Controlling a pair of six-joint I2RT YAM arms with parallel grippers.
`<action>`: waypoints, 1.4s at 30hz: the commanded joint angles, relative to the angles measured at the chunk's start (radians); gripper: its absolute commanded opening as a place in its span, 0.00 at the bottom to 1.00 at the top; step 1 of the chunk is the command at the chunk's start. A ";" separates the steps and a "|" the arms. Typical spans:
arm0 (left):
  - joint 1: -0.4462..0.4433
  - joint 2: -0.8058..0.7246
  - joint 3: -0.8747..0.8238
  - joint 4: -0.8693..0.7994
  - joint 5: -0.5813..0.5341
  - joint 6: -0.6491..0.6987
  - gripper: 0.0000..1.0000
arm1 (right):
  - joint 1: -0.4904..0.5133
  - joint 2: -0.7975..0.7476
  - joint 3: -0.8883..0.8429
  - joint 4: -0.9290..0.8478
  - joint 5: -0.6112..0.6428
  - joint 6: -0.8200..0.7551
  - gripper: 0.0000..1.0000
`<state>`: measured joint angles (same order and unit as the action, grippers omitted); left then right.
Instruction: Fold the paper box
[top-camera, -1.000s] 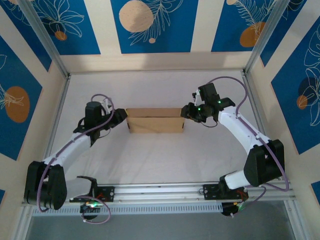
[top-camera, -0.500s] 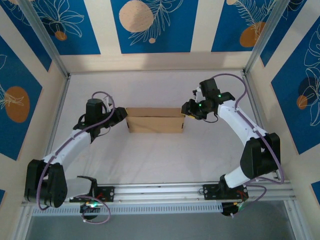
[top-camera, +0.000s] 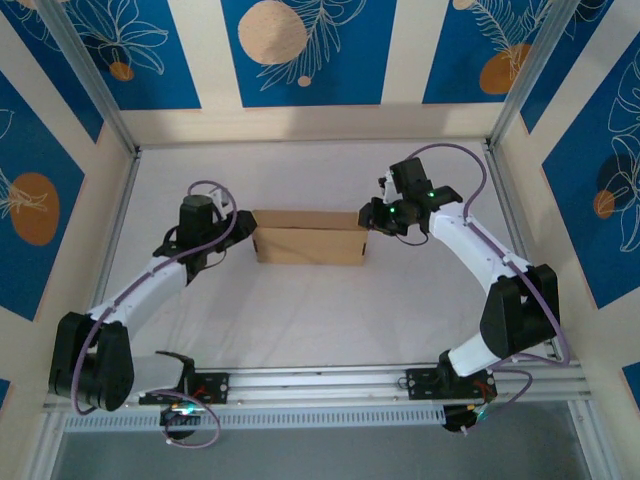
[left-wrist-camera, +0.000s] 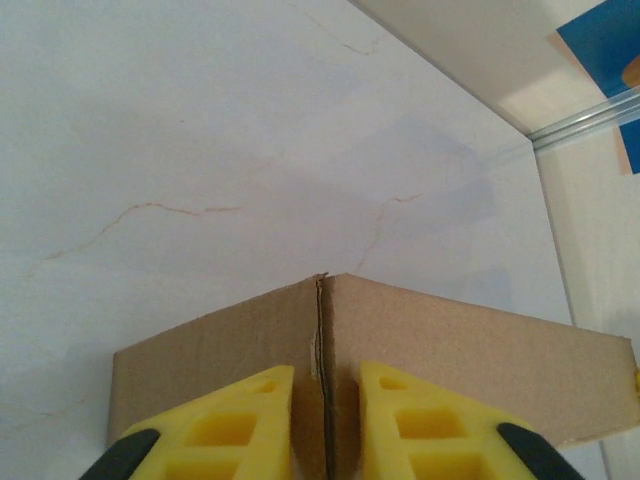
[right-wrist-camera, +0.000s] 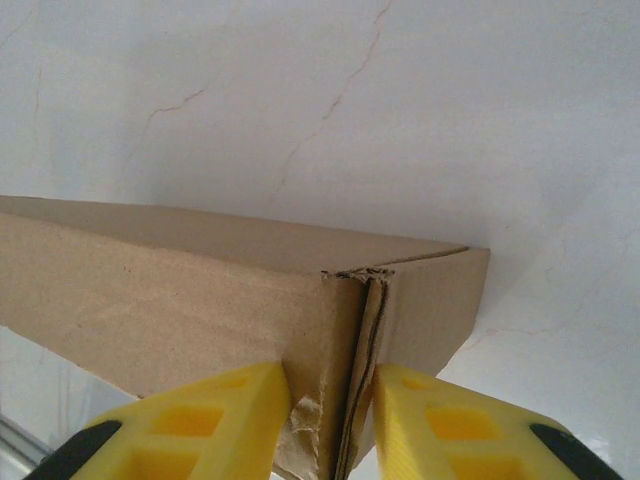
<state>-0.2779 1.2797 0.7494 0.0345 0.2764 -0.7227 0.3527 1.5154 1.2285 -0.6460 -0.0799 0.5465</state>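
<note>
Since a second ago, both grippers have narrowed onto the box ends, and the right wrist has swung slightly toward the far wall. The paper box (top-camera: 310, 237) lies mid-way across the white table (top-camera: 300, 320), its long side facing the arm bases. I find the left gripper (top-camera: 243, 228) clamped on the left end; in the left wrist view its yellow fingers (left-wrist-camera: 250, 420) flank a corner seam, with cardboard filling the gap. The right gripper (top-camera: 372, 217) pinches the right end, its fingers (right-wrist-camera: 450, 430) squeezing a crumpled corner where a flap edge gapes slightly.
</note>
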 joint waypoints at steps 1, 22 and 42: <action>-0.050 0.054 -0.019 -0.238 0.018 0.045 0.16 | 0.051 0.046 -0.045 -0.102 0.013 -0.018 0.31; -0.347 -0.332 -0.328 0.096 -0.263 0.108 0.18 | 0.292 -0.475 -0.529 0.278 0.374 0.008 0.35; -0.349 -0.370 -0.219 -0.168 -0.385 0.133 0.70 | 0.145 -0.511 -0.519 0.072 0.233 0.131 0.64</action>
<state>-0.6331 0.8654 0.4553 -0.0643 -0.0399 -0.6346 0.5758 0.9409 0.6502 -0.5060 0.2615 0.6361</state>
